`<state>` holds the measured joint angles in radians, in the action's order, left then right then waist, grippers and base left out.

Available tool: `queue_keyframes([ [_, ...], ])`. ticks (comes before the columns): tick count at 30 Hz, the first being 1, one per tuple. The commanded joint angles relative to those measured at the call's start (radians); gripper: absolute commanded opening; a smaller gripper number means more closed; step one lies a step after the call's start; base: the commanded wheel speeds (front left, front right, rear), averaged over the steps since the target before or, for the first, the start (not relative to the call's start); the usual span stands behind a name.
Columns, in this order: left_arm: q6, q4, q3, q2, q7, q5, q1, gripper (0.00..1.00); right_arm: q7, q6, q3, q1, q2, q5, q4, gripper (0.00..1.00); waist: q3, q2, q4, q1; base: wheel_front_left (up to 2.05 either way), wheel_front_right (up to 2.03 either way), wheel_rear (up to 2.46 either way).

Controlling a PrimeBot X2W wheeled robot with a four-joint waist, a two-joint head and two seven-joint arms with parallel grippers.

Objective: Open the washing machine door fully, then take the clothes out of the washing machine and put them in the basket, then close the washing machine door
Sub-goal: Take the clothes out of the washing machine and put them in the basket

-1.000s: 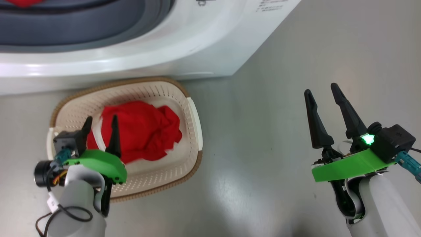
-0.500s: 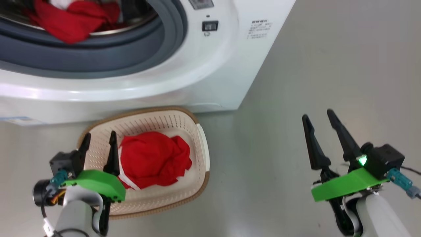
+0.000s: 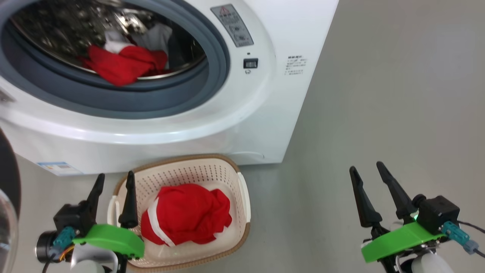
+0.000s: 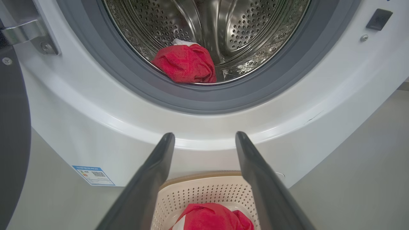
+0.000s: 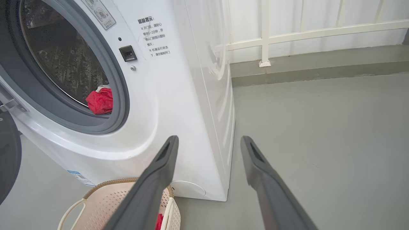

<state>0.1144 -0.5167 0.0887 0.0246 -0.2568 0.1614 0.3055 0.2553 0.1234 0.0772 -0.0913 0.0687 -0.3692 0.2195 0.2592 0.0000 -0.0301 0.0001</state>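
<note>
- The washing machine door point(image 3: 8, 174) is swung out to the left of the opening, with its black rim at the far left.
- The left hand point(image 3: 116, 174) is released, its fingers spread wide and pointing far toward the machine. It holds nothing and hangs over the basket's left end.
- The basket point(image 3: 242, 197) sits on the floor point(image 3: 379, 94) just on the near side of the machine, its long axis running left to right with a handle at each end. A bunched red garment point(image 3: 185, 214) with a white stripe lies inside.
- The washing machine point(image 3: 265, 113) has its round opening facing near. More red and white clothes point(image 3: 121, 66) lie at the drum's front lip.
- The right hand point(image 3: 366, 167) is released and empty, fingers pointing far, over bare floor well right of the basket.
</note>
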Motion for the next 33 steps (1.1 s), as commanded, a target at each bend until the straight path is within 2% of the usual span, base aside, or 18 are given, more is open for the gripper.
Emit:
queue_keyframes([
  [1, -0.001, 0.044, 0.026, 0.026, -0.005, 0.014, -0.022, 1.00, 0.006, 0.007, 0.018, 0.013, 0.009, -0.005, -0.020, 1.00, -0.044, 0.0000, 0.015, -0.0001, 0.00, 0.00, 0.00],
  [18, -0.025, 0.232, 0.029, 0.026, -0.005, 0.008, -0.213, 1.00, 0.006, 0.007, 0.004, 0.111, 0.009, -0.003, -0.023, 1.00, -0.139, 0.0000, 0.021, -0.0001, 0.00, 0.00, 0.00],
  [26, -0.074, 0.321, 0.023, 0.026, -0.005, 0.048, -0.310, 1.00, 0.006, 0.007, -0.008, 0.144, 0.011, -0.003, -0.031, 1.00, -0.153, 0.0000, 0.016, -0.0001, 0.00, 0.00, 0.00],
  [33, -0.093, 0.357, 0.004, 0.026, -0.005, 0.052, -0.331, 1.00, 0.006, 0.007, -0.017, 0.148, 0.010, -0.003, -0.037, 1.00, -0.142, 0.0000, 0.016, -0.0001, 0.00, 0.00, 0.00],
])
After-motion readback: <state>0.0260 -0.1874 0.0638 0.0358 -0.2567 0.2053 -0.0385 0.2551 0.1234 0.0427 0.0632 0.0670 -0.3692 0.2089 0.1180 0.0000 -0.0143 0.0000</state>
